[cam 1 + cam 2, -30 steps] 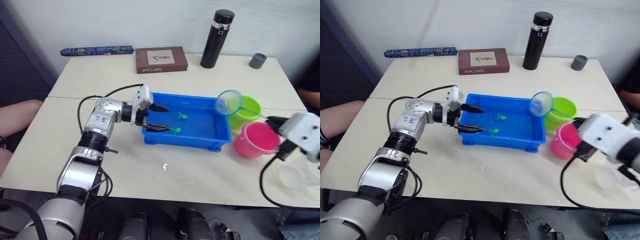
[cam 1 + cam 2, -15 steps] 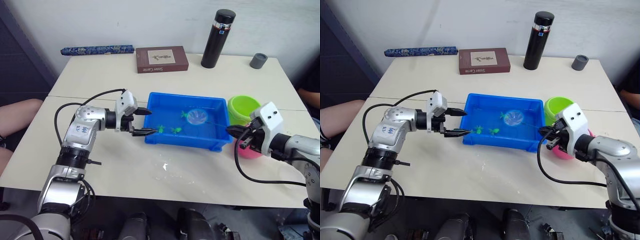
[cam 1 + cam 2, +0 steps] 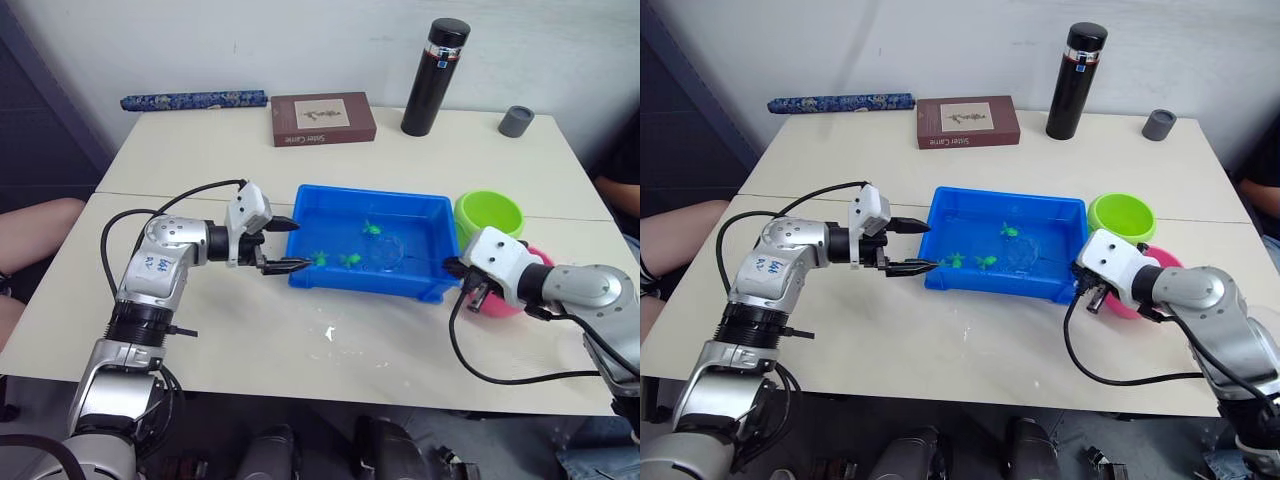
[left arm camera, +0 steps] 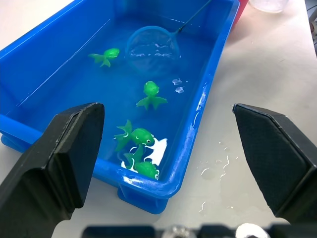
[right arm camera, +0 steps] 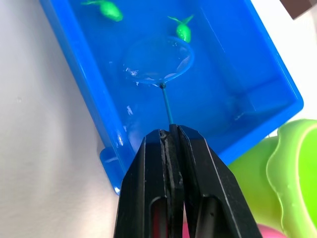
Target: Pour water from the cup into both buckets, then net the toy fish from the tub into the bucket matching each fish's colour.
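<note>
I see the blue tub (image 3: 340, 280) in the middle of the table, holding water and four small green toy fish (image 4: 150, 93): three lie toward its left end and one sits farther back near the middle. The net (image 5: 157, 58) is dipped in the tub's right half, its hoop lying low in the water just beside the far fish. To the right of the tub stands the lime green bucket (image 3: 489, 215), with the pink bucket (image 3: 1160, 262) just nearer, partly hidden behind my right arm; I cannot tell what either holds. My right gripper (image 5: 170, 136) sits at the tub's near right corner, fingers pinched tight on the net's thin wire handle. My left gripper (image 3: 285, 245) hovers level at the tub's left end, its fingers (image 4: 64, 148) spread wide and pointing into the tub, holding nothing.
</note>
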